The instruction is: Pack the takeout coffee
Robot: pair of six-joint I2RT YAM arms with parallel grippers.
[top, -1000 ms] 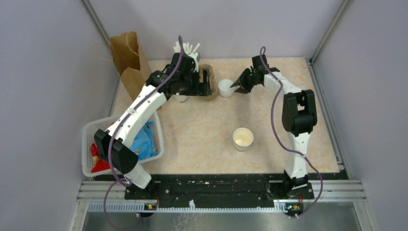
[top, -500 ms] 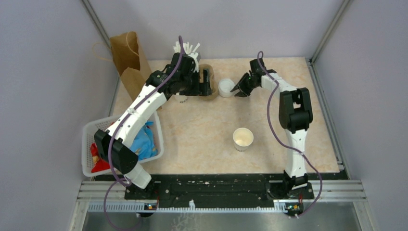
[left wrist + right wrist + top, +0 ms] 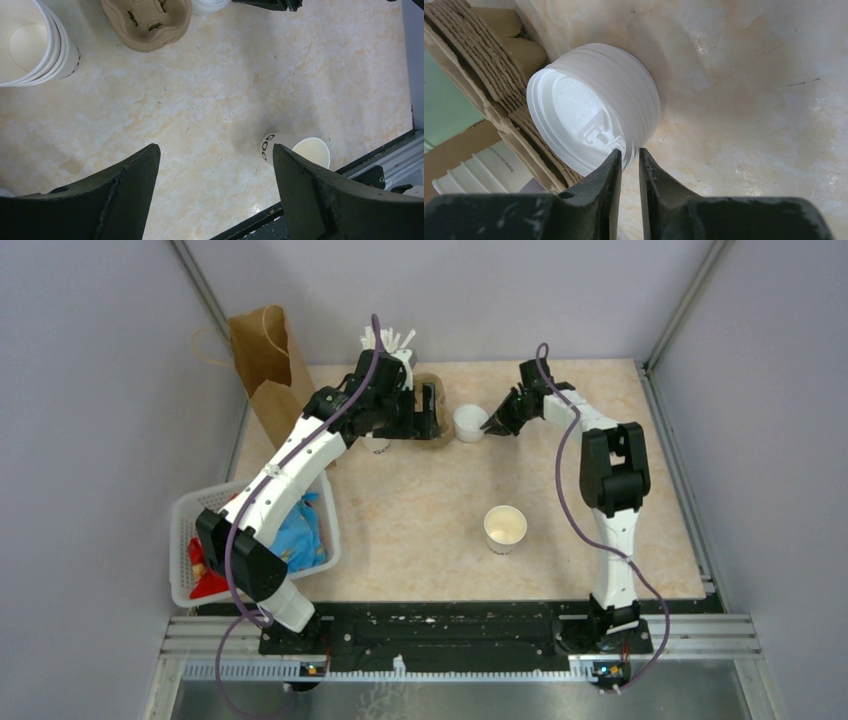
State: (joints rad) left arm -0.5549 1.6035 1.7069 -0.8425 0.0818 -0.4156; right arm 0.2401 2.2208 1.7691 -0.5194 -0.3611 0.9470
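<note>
Room: plain lilac-grey walls (image 3: 90, 440) close in the left, far and right sides, with metal posts in the far corners.
Bench (image 3: 420, 500): beige marbled top with faint dark scuffs, and a black rail (image 3: 450, 635) along its near edge carrying both arm bases.
Basket (image 3: 183, 515): white, at the near left corner, holding blue and red packets.
Paper bag (image 3: 262, 360): brown, upright at the far left corner.
Cup stack (image 3: 30, 45): nested white cups near the far edge, left of centre.
Left gripper (image 3: 214, 155): fingers spread wide and holding nothing – it hovers above the cup stack and the carriers.
Carriers (image 3: 145, 22): brown pulp trays, stacked, just right of the cup stack.
Lid stack (image 3: 594, 115): white lids touching the carriers' right side.
Right gripper (image 3: 628, 160): fingers drawn almost together, the top lid's rim at the narrow slit; I cannot tell whether it is pinched.
Takeout coffee (image 3: 505, 528): open-topped cup with dark lettering, upright and alone – mid-bench toward the near edge, well apart from both grippers.
</note>
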